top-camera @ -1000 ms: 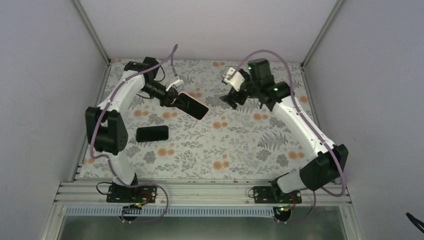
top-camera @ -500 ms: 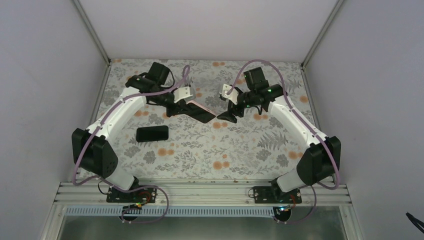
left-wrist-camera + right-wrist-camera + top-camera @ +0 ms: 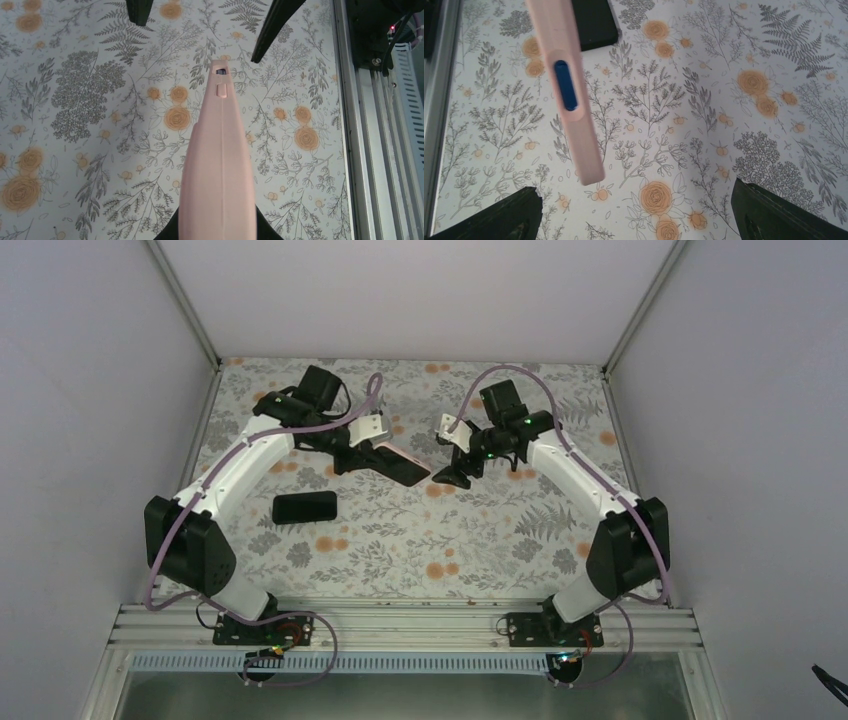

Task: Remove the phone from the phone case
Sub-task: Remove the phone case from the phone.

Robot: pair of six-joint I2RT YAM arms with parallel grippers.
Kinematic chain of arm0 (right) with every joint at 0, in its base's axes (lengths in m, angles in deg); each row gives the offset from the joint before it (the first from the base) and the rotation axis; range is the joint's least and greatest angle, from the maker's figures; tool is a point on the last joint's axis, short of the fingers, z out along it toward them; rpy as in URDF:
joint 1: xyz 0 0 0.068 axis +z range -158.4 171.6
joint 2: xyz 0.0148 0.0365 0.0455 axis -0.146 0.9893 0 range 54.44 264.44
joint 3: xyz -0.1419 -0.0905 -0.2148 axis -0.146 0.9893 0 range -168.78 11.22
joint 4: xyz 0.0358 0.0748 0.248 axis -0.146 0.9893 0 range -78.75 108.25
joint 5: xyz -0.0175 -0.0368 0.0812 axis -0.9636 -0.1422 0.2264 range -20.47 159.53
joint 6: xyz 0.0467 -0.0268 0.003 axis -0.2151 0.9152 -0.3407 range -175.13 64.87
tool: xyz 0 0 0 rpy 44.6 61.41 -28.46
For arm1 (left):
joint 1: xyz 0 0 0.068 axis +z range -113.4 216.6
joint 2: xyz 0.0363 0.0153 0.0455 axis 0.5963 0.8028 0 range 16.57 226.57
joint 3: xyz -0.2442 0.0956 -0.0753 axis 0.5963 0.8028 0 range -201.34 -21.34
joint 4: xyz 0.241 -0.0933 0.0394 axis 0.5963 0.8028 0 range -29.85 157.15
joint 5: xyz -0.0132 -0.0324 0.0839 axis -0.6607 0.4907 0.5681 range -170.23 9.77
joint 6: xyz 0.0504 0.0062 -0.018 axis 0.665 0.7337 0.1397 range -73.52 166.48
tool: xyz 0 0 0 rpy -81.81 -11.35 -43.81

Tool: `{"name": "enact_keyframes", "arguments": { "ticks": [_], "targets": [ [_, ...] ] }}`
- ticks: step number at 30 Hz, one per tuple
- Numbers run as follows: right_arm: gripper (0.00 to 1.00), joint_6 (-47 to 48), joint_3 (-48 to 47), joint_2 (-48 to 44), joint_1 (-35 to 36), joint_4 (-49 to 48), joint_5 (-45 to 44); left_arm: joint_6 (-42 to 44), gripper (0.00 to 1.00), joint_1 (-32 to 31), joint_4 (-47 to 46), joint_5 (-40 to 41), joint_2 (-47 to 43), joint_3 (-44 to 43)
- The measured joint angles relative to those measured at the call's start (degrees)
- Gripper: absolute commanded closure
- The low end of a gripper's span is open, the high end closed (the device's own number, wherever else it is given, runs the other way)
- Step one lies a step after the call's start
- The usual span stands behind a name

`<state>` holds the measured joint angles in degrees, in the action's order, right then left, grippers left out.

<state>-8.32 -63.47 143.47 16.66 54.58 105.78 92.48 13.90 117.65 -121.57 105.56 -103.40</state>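
Edgewise, slim pink phone case [image 3: 218, 165] pinched by left hand [image 3: 357, 454]; right hand [image 3: 634, 200] spread.

The pink case [image 3: 398, 464], held aloft, blocks the way ahead of the right tool [image 3: 452, 464]; a black slab [image 3: 305, 507] occupies the counter's [image 3: 450, 540] left.

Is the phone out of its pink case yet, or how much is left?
Not yet. Done: the left pincer holds the pink case up off the table. In hand: the open right pincer hovers at the case's free end, not touching it. Left: the phone looks to be inside, so pulling it out remains.
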Motion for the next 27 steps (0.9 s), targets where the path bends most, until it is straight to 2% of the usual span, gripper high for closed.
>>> {"name": "enact_keyframes", "arguments": {
  "ticks": [27],
  "targets": [
    [0.03, -7.21, -0.83, 4.24, 0.07, -4.66, -7.85, 0.04, 0.98, -1.05, 0.17, 3.06, 0.0, -0.57]
  ]
}}
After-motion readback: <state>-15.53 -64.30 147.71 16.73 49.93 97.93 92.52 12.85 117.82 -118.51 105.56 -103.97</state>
